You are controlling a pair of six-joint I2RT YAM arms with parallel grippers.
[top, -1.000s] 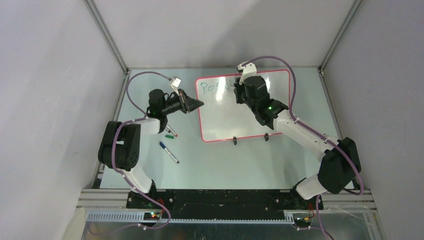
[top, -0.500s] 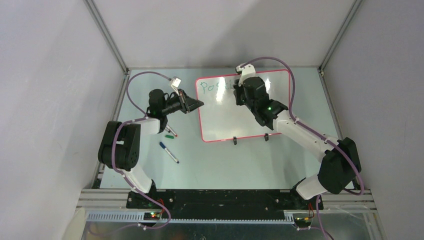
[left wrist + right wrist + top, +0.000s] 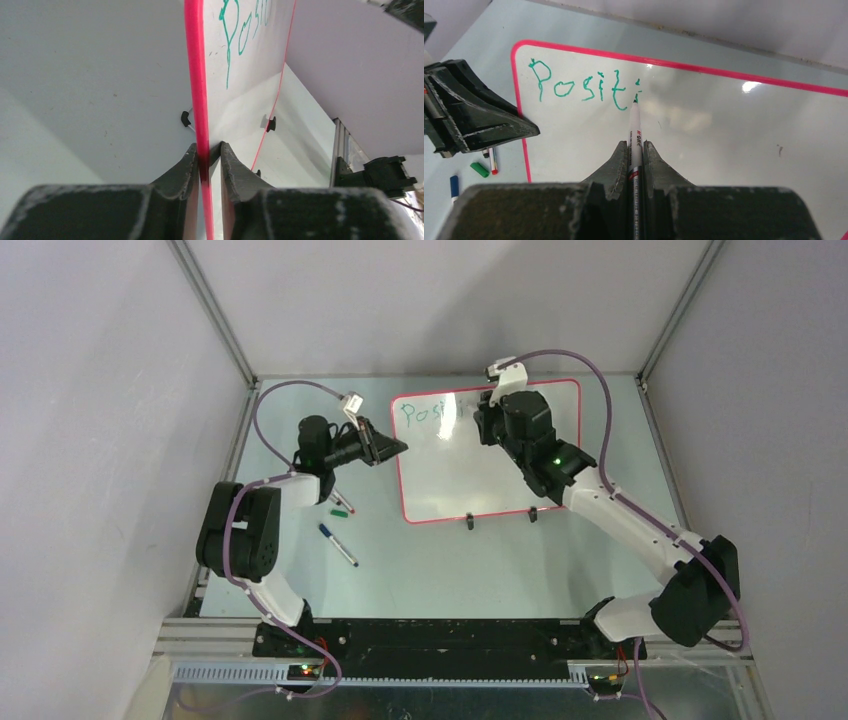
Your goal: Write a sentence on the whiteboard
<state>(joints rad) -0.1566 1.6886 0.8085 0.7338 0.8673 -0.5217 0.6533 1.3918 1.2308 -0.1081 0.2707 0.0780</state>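
Note:
The whiteboard stands at a slant on the table, white with a red-pink rim. The sentence is green handwriting along its top left, reading "Positi". My left gripper is shut on the board's left rim, one finger on each side. My right gripper is shut on a white marker. The marker's tip is just off the board near the last "i". From above, the right gripper hangs over the board's upper middle and hides the end of the sentence.
Loose items lie on the table left of the board: a blue marker, a green cap and a red-tipped marker. Two black feet stick out at the board's near edge. Grey enclosure walls stand close on both sides.
My right arm has risen and shifted slightly right with the marker. The left gripper has kept its hold on the rim.

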